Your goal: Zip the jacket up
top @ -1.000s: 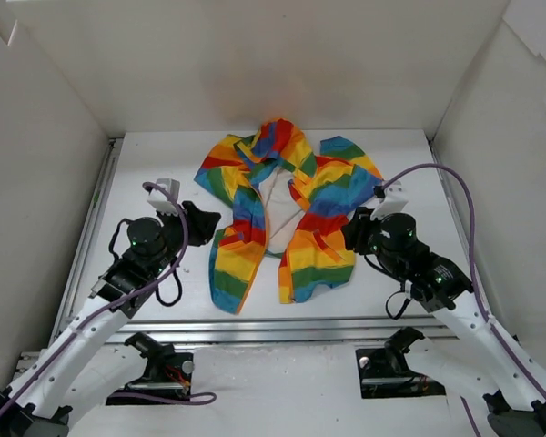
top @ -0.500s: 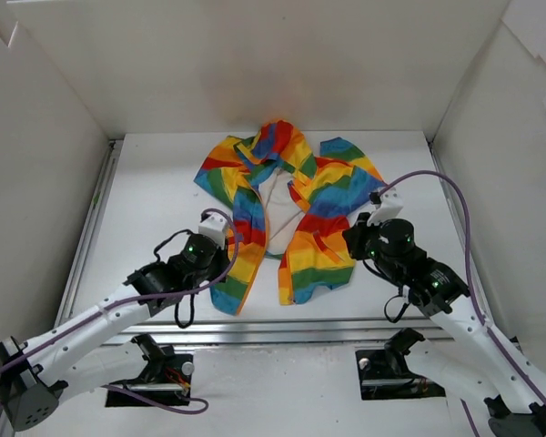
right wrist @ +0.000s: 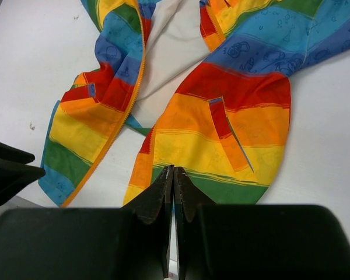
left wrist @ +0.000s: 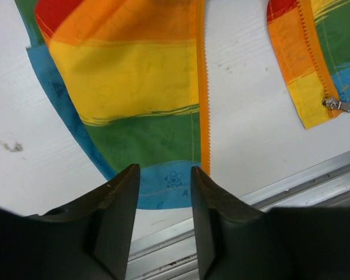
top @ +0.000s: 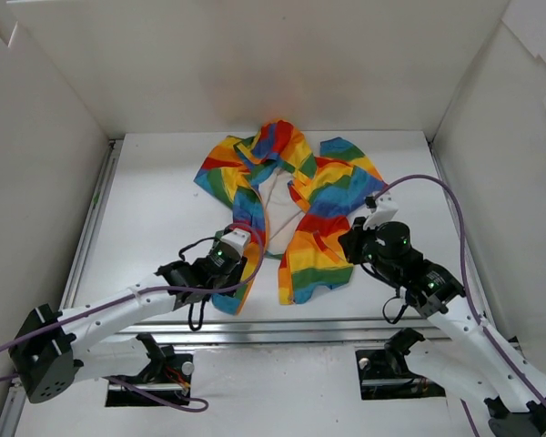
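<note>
White table [top: 155,191], jacket [top: 323,241] unzipped, spread flat

Top camera looks down; wrist cameras closely share the jacket [right wrist: 221,128].

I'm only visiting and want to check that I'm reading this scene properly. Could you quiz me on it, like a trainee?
1. True or false: the jacket is zipped shut.
2. Which arm's gripper has its fingers apart? A) left B) right C) both
3. Fill in: the lowest stripe of the jacket panel under the left arm's fingers is ___.

Key:
1. False: its front lies open.
2. A: the left gripper is open and the right gripper is shut.
3. Blue.
</note>
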Motion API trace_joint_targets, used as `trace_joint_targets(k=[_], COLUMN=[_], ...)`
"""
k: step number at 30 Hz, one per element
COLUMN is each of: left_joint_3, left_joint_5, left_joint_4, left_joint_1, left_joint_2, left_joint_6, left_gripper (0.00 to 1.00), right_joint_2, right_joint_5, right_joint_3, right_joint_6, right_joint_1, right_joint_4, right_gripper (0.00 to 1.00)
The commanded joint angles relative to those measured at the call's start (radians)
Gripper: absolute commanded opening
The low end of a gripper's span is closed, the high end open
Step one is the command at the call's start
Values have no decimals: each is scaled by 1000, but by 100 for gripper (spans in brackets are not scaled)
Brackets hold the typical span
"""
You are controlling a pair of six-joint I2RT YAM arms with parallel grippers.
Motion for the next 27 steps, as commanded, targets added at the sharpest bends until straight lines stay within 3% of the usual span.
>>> trace_joint_targets(k=[1,3,6,11,19,24,26,27], left_joint_3=[-21,-35,-40,-69,-86,-100,-114,-114], left_joint_5=[6,26,34,57,64,107,114,121], left_joint_4=[-17,-7,-20,9,81,182,225,236], left_joint_1=[-22,-22,-22,-31,-31,-22,-22,-22], left_joint_2=[1,22,61,113,237,314,332,342], left_joint_6=[-50,-63,-86,-95,-123,-133,-138,-136], left_gripper=[37,43,44,45,46,29,17,6], right_joint_2=[6,18,32,39,30,12,6,-3], right_joint_5=[-16,-19,-45,-50,-56,-56,-47,-39], right_joint_3=[-16,-16,-13,-21,-37,-27,-22,-19], right_joint_6=[5,6,3,8,19,16,14,13], right_joint_1=[-3,-3,-5,-2,0,-2,-5,-2], right_joint_4=[79,75,79,81,92,66,57,46], right_gripper=[0,5,17,27,30,31,31,31])
